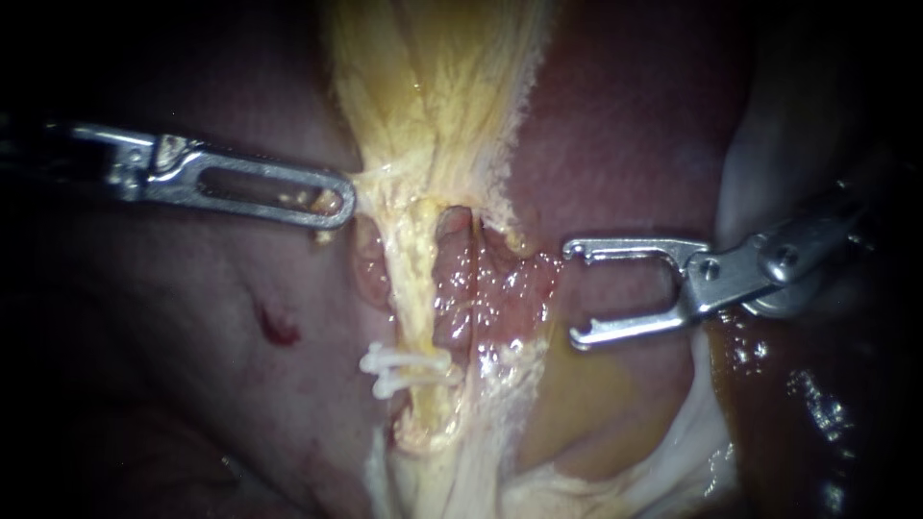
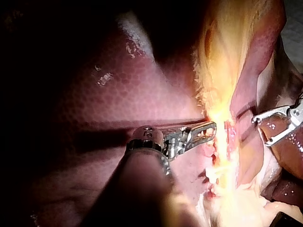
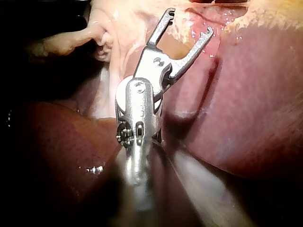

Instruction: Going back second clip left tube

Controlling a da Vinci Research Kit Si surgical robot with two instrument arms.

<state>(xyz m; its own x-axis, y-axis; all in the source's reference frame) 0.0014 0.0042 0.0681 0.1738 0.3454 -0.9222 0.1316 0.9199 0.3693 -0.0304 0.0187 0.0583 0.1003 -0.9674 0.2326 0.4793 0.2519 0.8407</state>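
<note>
Steel left instrument [image 1: 332,200]: slim slotted jaws lie together. Their tips pinch the pale yellow fatty tissue [image 1: 433,106] beside the top of the tubes and draw strands of it sideways.
Steel right instrument [image 1: 572,294]: hooked jaws spread wide with nothing between them, standing clear of the tubes over the wet pink bed.
Yellow left tube [image 1: 415,288]: stringy and upright in the endoscope view, just beside a pinker tube.
White plastic clip [image 1: 409,371]: seated across the left tube low down, well below the left instrument's hold. Whether its two white bars are one clip or two cannot be told.
Dark red liver [image 1: 192,384]: surrounds the field and carries one small red spot.
Step judged: the clip is on the tube, and the empty right instrument is due to back away.
Next move calls for: a straight retreat along its own shaft with the jaws kept off tube and clip, the left hold supplying tension.
</note>
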